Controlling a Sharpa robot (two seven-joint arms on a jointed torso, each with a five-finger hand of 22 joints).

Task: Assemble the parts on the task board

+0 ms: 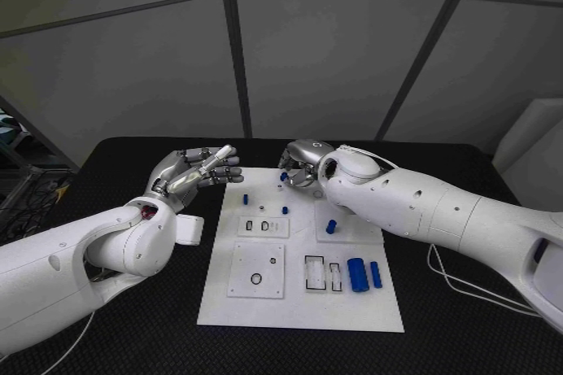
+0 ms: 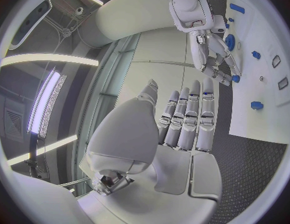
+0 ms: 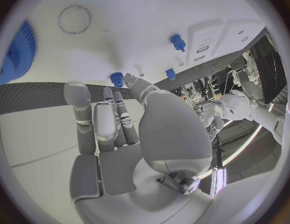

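Worktop [image 1: 117,155]: black; task board [image 1: 299,306] central.
Left hand [image 1: 194,173]: board's 10 o'clock edge, fingers extended, empty.
Right hand [image 1: 303,165]: board's 12 o'clock edge, fingers touching blue part [image 3: 117,77]; grasp unclear.

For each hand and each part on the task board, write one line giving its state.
Left hand: raised beside the board, fingers together, holding nothing.
Right hand: over the board's far end, fingertips at a small blue part.
Two blue cylinders: lying flat, side by side.
Blue peg: standing upright.

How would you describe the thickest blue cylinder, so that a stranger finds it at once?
Start at the white task board in the middle of the table and go to its near right part. Two blue cylinders lie there side by side; it is the left one, thicker than its thin neighbour.
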